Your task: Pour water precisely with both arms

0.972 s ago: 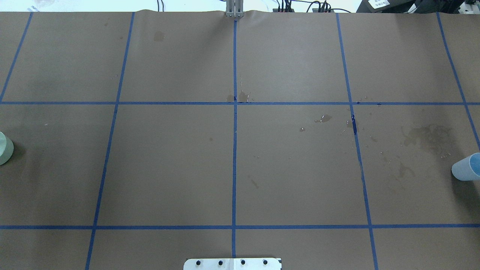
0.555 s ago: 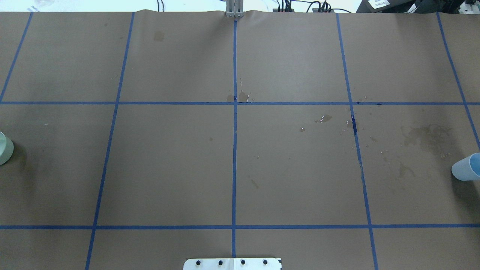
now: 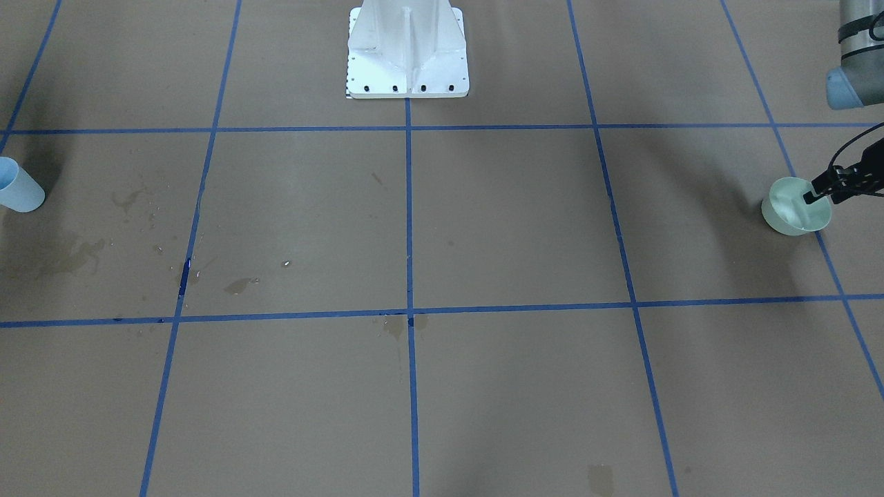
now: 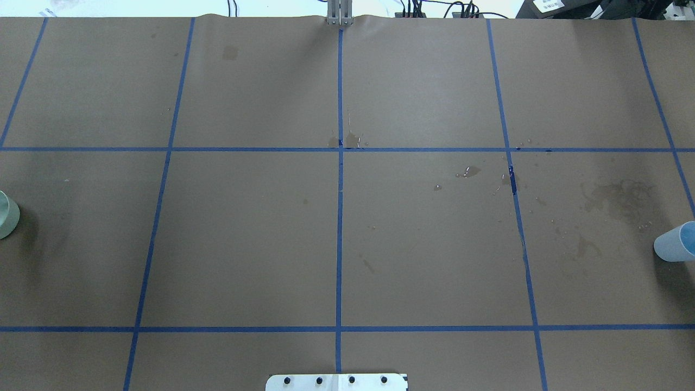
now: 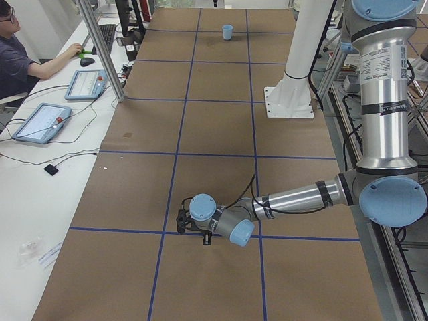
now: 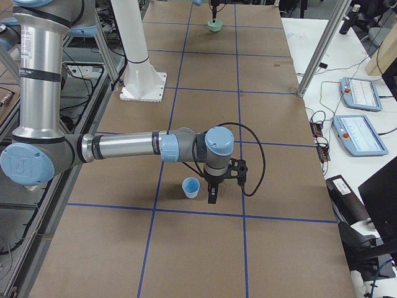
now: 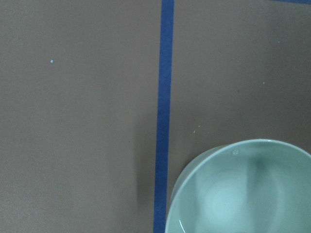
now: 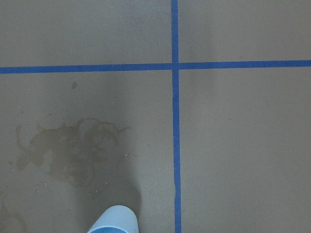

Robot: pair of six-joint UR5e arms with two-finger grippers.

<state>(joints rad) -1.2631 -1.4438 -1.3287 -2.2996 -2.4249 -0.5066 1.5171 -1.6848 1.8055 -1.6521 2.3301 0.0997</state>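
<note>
Your left gripper [image 3: 813,195] sits at the green cup's [image 3: 787,210] rim, likely to pinch its wall. Your right gripper [image 6: 211,195] hangs beside the blue cup [image 6: 191,187]. The left is at least partly open, though you cannot tell how far or whether it is closing; the right is wide open.

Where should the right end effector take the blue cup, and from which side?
Probably the rim, from straight above: the blue cup stands upright, mouth open, so one finger can go inside and one outside the wall. The right end effector hangs pointing down just beside it.
</note>
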